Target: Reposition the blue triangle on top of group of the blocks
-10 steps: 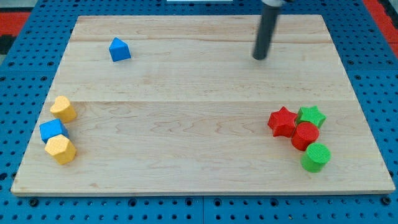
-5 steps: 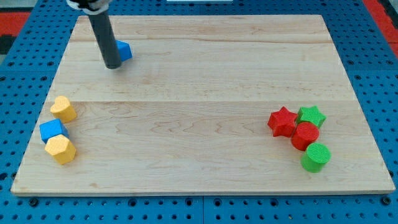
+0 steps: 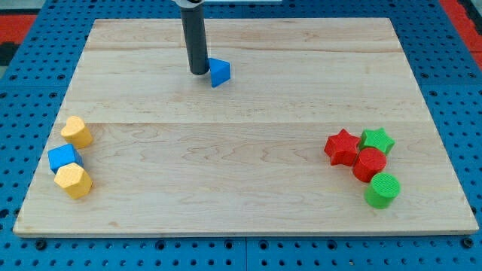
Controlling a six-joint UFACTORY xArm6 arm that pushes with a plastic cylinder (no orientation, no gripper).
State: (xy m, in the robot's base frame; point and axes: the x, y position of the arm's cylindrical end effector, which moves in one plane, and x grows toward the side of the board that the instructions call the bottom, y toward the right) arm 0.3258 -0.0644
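Observation:
The blue triangle (image 3: 219, 72) lies on the wooden board (image 3: 241, 173) in the upper middle. My tip (image 3: 199, 72) stands just to its left, touching or nearly touching it. At the view's right sits a group of blocks: a red star (image 3: 342, 147), a green star (image 3: 377, 140), a red cylinder (image 3: 370, 163) and a green cylinder (image 3: 382, 190).
At the view's left edge of the board sit a yellow block (image 3: 77, 131), a blue cube (image 3: 64, 157) and a yellow hexagon (image 3: 73, 181). Blue pegboard (image 3: 30, 90) surrounds the board.
My tip went from the upper right to the left of the blue triangle, then moved right. The triangle has slid about 100 pixels to the right.

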